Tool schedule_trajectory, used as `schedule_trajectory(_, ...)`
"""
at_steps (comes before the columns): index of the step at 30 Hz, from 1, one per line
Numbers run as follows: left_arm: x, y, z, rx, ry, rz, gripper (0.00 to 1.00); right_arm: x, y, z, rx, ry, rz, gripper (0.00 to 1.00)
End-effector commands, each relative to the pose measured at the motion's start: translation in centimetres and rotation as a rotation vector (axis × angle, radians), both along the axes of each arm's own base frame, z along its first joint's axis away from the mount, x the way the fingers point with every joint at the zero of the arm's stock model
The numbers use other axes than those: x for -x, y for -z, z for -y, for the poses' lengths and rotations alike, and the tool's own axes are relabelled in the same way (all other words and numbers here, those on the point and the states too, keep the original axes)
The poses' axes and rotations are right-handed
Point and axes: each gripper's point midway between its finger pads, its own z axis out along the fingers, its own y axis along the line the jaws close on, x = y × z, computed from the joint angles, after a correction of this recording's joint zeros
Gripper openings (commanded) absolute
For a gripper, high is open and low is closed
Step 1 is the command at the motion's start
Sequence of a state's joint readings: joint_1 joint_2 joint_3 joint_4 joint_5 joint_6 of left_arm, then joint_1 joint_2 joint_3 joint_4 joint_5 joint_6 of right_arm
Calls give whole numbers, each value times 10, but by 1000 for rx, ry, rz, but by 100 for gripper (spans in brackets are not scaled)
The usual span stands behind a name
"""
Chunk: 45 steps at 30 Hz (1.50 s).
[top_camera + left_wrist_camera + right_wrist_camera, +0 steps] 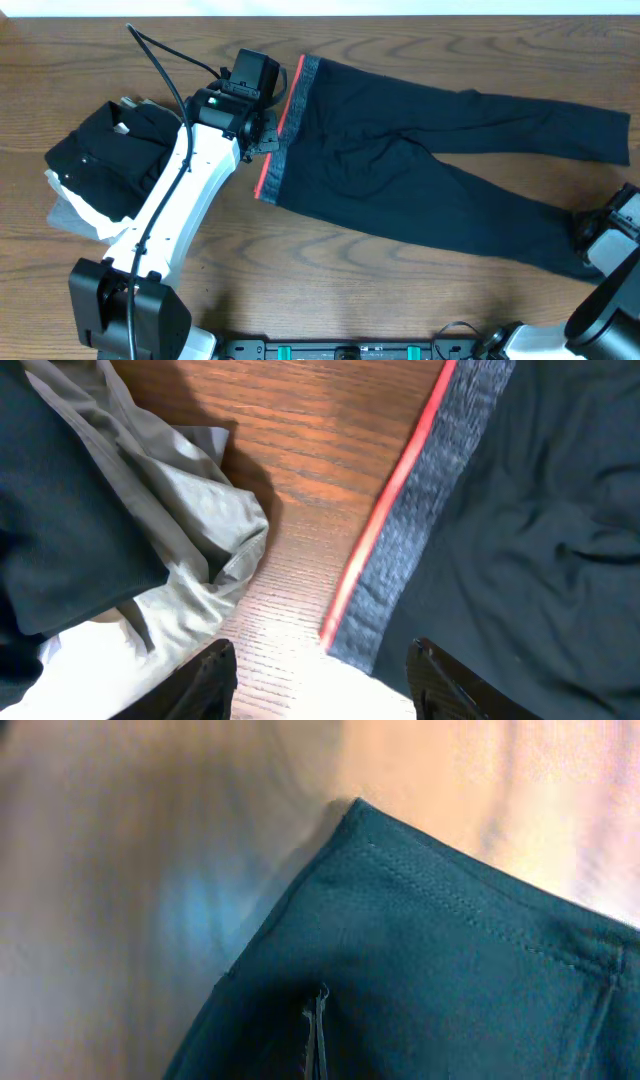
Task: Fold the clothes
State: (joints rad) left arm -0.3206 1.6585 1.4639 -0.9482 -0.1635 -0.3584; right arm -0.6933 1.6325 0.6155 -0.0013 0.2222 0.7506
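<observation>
The dark navy leggings point(400, 150) lie flat across the table, legs pointing right. Their coral-red waistband with a grey band point(285, 120) is at the left. My left gripper point(268, 135) is open just left of the waistband. In the left wrist view its fingers point(322, 670) straddle the waistband's lower corner point(345, 630) above the wood. My right gripper point(592, 235) is at the end of the lower leg. In the right wrist view the hem point(450, 950) fills the lower right of the frame and the jaws point(318, 1030) look pressed together in the cloth.
A heap of black, white, grey and khaki garments point(100, 165) lies at the left, right beside the left arm. It shows in the left wrist view point(110, 530) close to the left finger. The table's far edge point(320, 14) runs along the top.
</observation>
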Motion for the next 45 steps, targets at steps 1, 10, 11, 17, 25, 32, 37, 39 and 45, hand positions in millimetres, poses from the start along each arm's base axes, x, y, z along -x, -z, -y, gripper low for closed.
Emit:
schedule_trajectory(1, 5, 1, -2, -5, 7, -16, 57, 4, 36, -14, -119, -20, -55, 1)
schedule_trajectory(10, 12, 4, 5, 39, 25, -53, 68, -73, -3, 5, -119, -248, 104, 23)
schedule_trajectory(11, 14, 5, 5, 36, 25, -62, 68, -85, -15, 2, -127, -311, 152, 31)
schedule_trajectory(17, 41, 23, 15, 102, 51, -184, 68, -112, -93, -31, -196, -504, 389, 60)
schedule_trajectory(25, 65, 80, 13, 93, 55, -268, 68, -66, -138, -81, -260, -542, 324, 68)
schedule_trajectory(32, 77, 127, 18, 166, -42, -284, 61, -29, -114, -118, -365, -577, 140, 68)
schedule_trajectory(37, 83, 149, 28, 227, -104, -359, 59, -20, -96, -128, -391, -579, 94, 68)
schedule_trajectory(39, 85, 160, 30, 237, -129, -387, 59, -18, -92, -129, -395, -581, 89, 68)
schedule_trajectory(45, 85, 185, 26, 242, -206, -438, 50, -14, -87, -131, -400, -587, 75, 68)
